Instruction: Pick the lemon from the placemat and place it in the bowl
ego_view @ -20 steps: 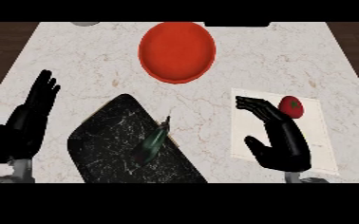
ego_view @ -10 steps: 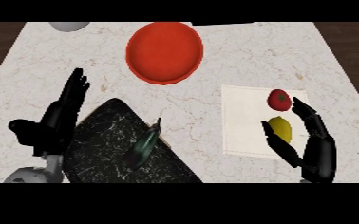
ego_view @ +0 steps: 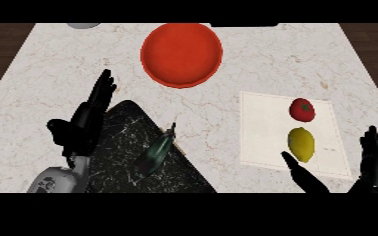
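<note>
The lemon (ego_view: 301,143) lies on the white placemat (ego_view: 258,130), just beside a tomato (ego_view: 302,109); the right hand (ego_view: 304,180) is spread open, empty, flanking it (thumb nearest). Closing off-centre could squirt the lemon sideways into the tomato

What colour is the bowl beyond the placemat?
The bowl is plain red, best seen in the head view.

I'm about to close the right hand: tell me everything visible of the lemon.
The lemon is yellow, smooth, oval and whole, its long axis pointing away from the robot. It lies on the white placemat, in its near half, just short of a red tomato and apart from it. The open right hand flanks it, thumb tip close at its near left, fingers to its right; nothing grips it.
</note>
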### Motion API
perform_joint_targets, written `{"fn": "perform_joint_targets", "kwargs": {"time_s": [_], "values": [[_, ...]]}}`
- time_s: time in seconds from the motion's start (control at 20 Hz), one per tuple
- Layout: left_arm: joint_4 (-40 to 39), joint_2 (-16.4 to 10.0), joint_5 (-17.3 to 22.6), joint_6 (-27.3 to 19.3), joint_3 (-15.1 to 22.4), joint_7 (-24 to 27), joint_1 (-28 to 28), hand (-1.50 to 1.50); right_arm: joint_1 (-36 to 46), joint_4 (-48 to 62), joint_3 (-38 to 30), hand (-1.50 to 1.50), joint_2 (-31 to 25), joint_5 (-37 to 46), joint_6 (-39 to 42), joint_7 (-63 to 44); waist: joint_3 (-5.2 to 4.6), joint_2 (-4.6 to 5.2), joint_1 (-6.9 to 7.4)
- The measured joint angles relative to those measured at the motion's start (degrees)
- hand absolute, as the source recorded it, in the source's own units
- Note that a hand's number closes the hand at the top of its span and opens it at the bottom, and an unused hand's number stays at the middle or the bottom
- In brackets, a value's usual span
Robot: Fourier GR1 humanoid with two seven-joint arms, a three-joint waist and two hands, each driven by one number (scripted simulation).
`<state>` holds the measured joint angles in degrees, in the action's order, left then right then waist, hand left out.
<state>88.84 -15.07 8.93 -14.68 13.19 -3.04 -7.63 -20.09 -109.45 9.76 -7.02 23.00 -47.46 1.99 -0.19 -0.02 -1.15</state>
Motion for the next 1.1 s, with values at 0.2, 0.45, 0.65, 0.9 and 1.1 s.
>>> {"fn": "perform_joint_targets", "kwargs": {"time_s": [0.2, 0.45, 0.65, 0.9, 1.1], "values": [[-0.03, 0.13, -0.16, 0.49, -0.52, -0.14, -0.6, 0.0, -2.28, -7.83, -1.29, -1.5, -2.28, 7.71, 4.27, -14.88, -0.01, 0.06, 0.56], [-0.6, 1.08, -0.81, 0.74, -0.32, -0.35, -1.38, 0.0, 0.63, -12.44, -3.02, -1.5, -4.03, 11.88, 13.66, -31.88, 0.03, 0.14, 1.14], [-0.5, 1.22, -1.07, 1.13, -0.77, -0.78, -1.65, 0.0, 4.28, -12.77, -4.14, -1.5, -5.21, 12.35, 20.92, -42.72, 0.08, 0.13, 1.35], [-0.91, 2.49, -2.19, 1.22, -0.93, -0.67, -1.72, 0.0, 9.47, -8.12, -5.35, -1.5, -5.32, 10.81, 26.64, -49.26, 0.15, 0.09, 1.33], [-1.49, 3.41, -3.04, 2.53, -2.01, -0.22, -1.3, 0.0, 8.38, -6.13, -5.25, -1.5, -3.99, 9.67, 28.11, -47.3, 0.18, 0.04, 1.13]]}}
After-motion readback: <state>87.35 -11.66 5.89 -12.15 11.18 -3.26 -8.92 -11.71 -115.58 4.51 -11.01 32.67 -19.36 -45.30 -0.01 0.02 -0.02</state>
